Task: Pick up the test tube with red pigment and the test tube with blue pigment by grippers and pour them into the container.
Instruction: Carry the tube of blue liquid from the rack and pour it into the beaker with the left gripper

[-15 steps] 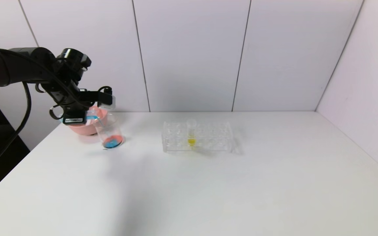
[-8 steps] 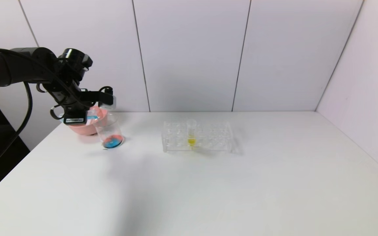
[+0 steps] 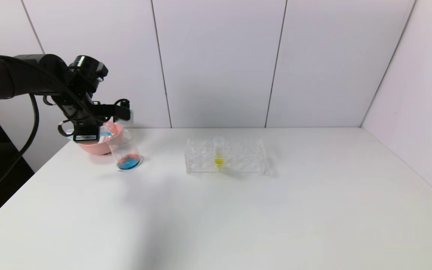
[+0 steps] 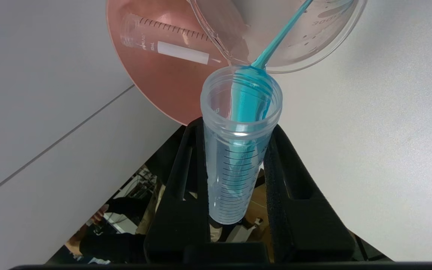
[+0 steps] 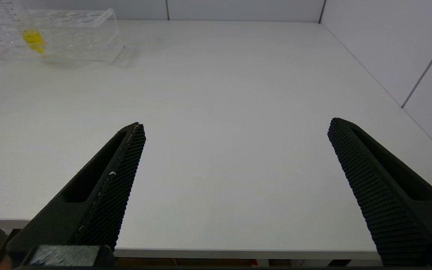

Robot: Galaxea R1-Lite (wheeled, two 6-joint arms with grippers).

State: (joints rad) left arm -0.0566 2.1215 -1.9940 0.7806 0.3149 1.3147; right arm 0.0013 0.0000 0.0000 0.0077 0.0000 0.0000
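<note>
From the head view, the left gripper [image 3: 120,112] hung above the container [image 3: 126,150], which stood on the table [image 3: 238,210] beside a pink bowl [image 3: 92,147], red and blue pooled inside. Only the left wrist view showed it clamped on the test tube with blue pigment [image 4: 238,142], blue streaming out, an emptied tube [image 4: 167,41] lying in the bowl. The right wrist view showed the right gripper [image 5: 234,150] spread open near the table's edge, the rack [image 5: 51,37] far off.

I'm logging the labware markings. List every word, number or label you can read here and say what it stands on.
"300": on the wall of the container, near its rim; letters after it are cut off.
"50ml", roughly: on the empty tube lying in the pink bowl; too small to be sure.
Graduation lines on the test tube with blue pigment: no readable numbers.
White sticker on the left gripper: print too small to read.
</note>
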